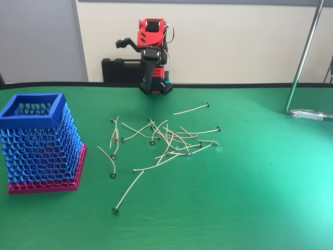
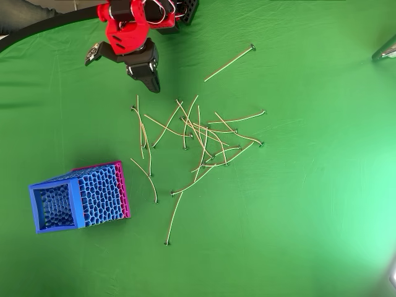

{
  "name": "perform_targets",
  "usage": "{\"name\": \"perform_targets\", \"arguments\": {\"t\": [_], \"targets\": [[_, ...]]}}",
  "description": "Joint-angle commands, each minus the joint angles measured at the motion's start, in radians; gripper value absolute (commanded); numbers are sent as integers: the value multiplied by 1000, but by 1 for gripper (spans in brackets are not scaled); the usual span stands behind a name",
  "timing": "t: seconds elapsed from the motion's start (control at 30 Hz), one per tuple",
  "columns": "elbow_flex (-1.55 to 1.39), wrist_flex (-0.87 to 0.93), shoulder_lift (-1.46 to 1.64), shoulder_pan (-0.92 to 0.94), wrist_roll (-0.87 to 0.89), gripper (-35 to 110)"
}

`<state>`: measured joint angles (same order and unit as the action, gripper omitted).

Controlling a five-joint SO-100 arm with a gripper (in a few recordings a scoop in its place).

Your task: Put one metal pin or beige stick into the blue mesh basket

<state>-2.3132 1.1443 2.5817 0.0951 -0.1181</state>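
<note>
Green cloth holds light, slippery sticks (image 2: 198, 133); pinch the lone stick (image 2: 230, 59) mid-shaft for the basket (image 2: 55, 185); gripper (image 2: 150, 81) empty, open or shut unclear.

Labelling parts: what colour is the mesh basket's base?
Magenta-pink, under blue honeycomb mesh; the basket's base shows best in the fixed view.

The arm (image 1: 152, 49) is red and black plastic, with thin wires looping near its red top housing.

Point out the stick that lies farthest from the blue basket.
It is the lone stick at the upper right in the overhead view, lying apart from the tangled pile, its dark head pointing away from the basket. Nothing crosses or touches it.
</note>
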Motion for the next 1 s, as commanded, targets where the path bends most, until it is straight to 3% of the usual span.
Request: {"name": "perform_targets", "arguments": {"t": [0.0, 0.97], "targets": [[100, 17, -41, 17, 8, 0], [747, 152, -723, 224, 48, 0]]}}
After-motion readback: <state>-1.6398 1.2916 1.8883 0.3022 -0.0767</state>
